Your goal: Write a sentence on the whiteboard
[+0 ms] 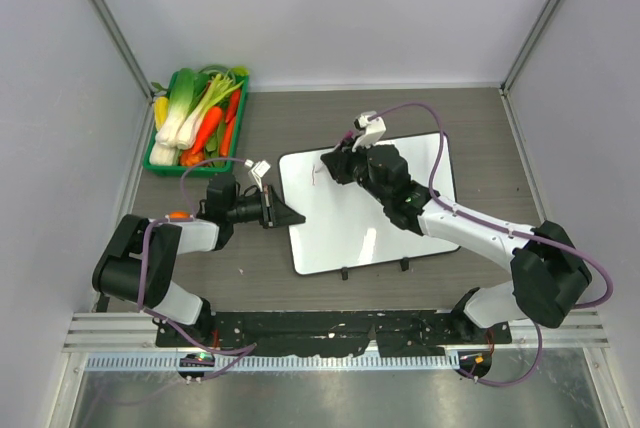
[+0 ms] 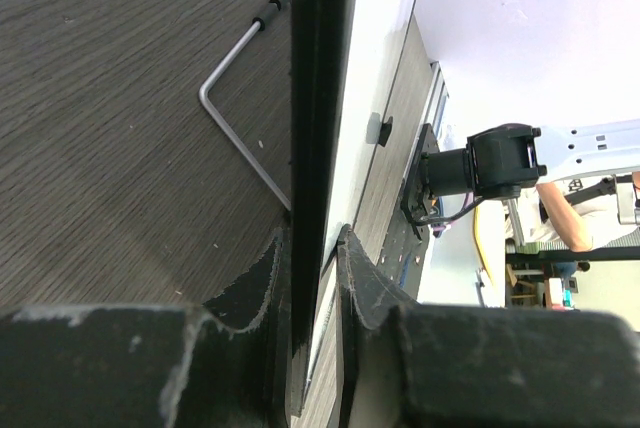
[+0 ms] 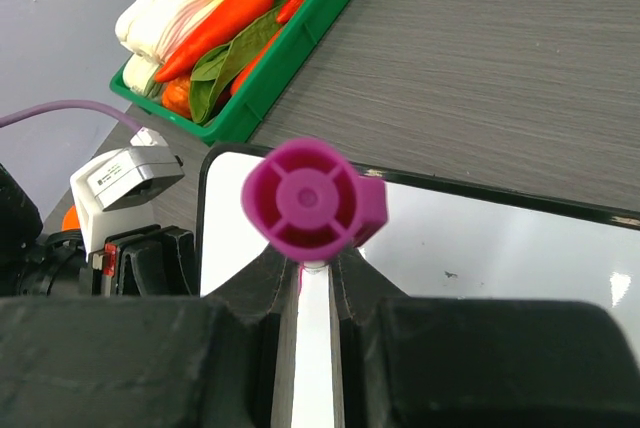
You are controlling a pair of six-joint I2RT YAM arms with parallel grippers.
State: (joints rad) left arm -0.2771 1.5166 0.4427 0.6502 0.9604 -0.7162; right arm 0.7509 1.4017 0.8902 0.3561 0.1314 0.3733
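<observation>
Whiteboard edge clamped in left gripper. Right gripper grasps marker, tip hidden under it, over board corner. Writing seems barely begun; next needs light, even strokes.

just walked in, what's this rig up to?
The left gripper is clamped on the left edge of the whiteboard, apparently to steady it. The right gripper holds a marker with a magenta end over the board's far-left corner, its tip hidden. Only a small faint mark shows there, and no sentence is written yet. A green tray of vegetables sits apart at the far left.
</observation>
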